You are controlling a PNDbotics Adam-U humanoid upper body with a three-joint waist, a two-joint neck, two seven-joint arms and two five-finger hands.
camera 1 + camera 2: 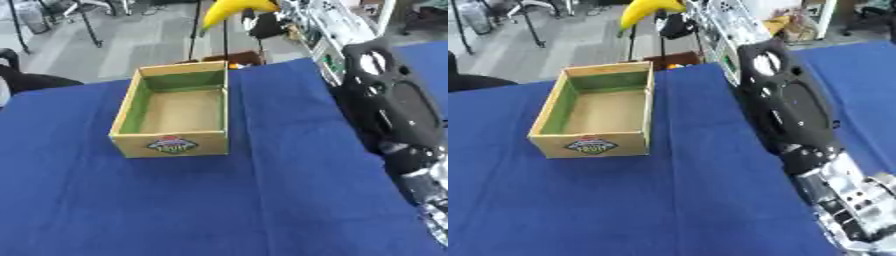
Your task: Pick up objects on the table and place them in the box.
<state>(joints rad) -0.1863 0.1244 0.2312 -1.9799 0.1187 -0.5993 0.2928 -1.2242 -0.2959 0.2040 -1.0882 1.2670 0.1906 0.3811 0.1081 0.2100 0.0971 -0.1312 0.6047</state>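
A yellow banana (pixel 649 10) hangs in the air at the top of the view, above and beyond the far edge of the table. My right hand (pixel 675 25) shows as a dark shape just right of the banana, and its fingers seem curled on it. The right arm (pixel 785 107) runs up from the lower right corner to the hand. An open wooden box (pixel 140 107) with green inner walls and a fruit label on its front stands on the blue table (pixel 262 200), left of centre. I see nothing inside it. My left hand is out of sight.
A dark object (pixel 26 80) sits at the table's left edge. Beyond the far edge are a grey floor, thin black stand legs (pixel 192 35) and cluttered equipment (pixel 324 25). A small orange thing (pixel 234 65) shows just behind the box.
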